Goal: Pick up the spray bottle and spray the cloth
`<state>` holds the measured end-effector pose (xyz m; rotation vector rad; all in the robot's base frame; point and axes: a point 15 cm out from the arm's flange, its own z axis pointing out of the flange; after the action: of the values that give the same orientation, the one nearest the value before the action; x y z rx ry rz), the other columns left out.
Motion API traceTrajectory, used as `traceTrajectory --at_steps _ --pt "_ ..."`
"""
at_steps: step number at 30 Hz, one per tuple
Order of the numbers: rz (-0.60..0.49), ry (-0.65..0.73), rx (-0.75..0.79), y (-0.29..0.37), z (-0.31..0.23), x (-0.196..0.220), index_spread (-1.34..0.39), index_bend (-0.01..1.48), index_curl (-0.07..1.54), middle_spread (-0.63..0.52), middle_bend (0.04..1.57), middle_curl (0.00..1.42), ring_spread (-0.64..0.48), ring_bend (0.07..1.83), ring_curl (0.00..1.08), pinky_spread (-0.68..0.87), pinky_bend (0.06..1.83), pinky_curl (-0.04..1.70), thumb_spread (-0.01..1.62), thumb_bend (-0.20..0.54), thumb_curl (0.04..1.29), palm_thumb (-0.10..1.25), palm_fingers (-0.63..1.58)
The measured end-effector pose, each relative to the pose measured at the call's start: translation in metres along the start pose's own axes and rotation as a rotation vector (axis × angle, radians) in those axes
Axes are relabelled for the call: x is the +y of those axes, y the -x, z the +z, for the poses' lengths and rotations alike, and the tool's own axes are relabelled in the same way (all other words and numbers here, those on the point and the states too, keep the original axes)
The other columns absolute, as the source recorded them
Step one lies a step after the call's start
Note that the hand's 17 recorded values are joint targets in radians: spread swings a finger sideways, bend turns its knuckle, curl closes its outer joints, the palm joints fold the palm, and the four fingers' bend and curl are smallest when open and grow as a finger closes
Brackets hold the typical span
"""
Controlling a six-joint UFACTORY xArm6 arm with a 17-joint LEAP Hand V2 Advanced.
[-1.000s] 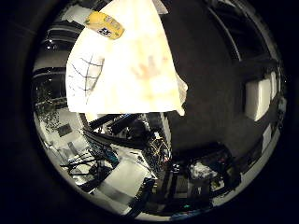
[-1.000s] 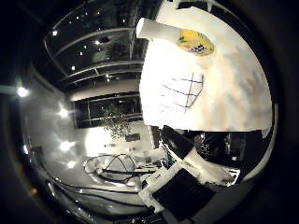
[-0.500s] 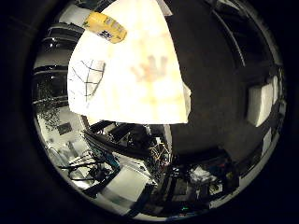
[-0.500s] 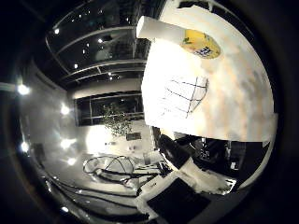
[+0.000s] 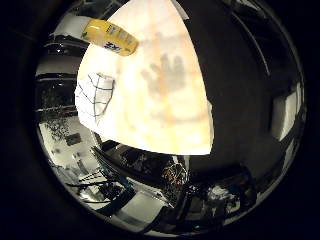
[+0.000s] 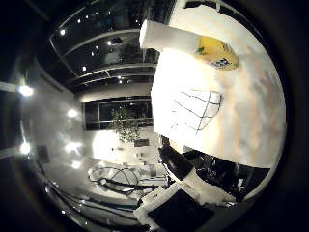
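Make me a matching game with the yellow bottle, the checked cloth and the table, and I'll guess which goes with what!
Things:
1. spray bottle
2. cloth
3. table

Descriptions:
A. white with dark grid lines
B. pale top with a hand-shaped shadow on it
C. yellow, standing upright

Pairs: 1-C, 2-A, 3-B

A pale tabletop (image 5: 165, 115) with faint orange stripes, brightly lit. Beyond its edge, a dim room: a leafy potted plant (image 6: 126, 126) before dark windows, bright ceiling lights (image 6: 25, 90) along one side, and cluttered equipment (image 5: 170, 172) on the floor near the table's edge
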<state>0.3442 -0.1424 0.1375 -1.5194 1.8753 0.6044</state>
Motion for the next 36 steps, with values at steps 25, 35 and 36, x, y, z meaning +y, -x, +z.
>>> traceTrajectory --at_steps 25,35,36 --pt "-0.006 0.016 -0.031 -0.007 0.015 -0.028 -0.27 0.16 0.25 0.1 0.21 0.33 0.19 0.33 0.26 0.37 0.45 0.31 1.02 -0.026 0.31 0.57 0.0" --pt "-0.01 -0.051 -0.138 0.003 0.039 -0.05 -0.3 0.15 0.24 0.08 0.18 0.31 0.19 0.27 0.25 0.35 0.4 0.31 1.02 -0.028 0.3 0.53 -0.03" --pt "-0.011 -0.069 -0.154 0.003 0.04 -0.053 -0.29 0.15 0.24 0.08 0.18 0.31 0.19 0.27 0.25 0.35 0.4 0.31 1.01 -0.027 0.31 0.53 -0.03"
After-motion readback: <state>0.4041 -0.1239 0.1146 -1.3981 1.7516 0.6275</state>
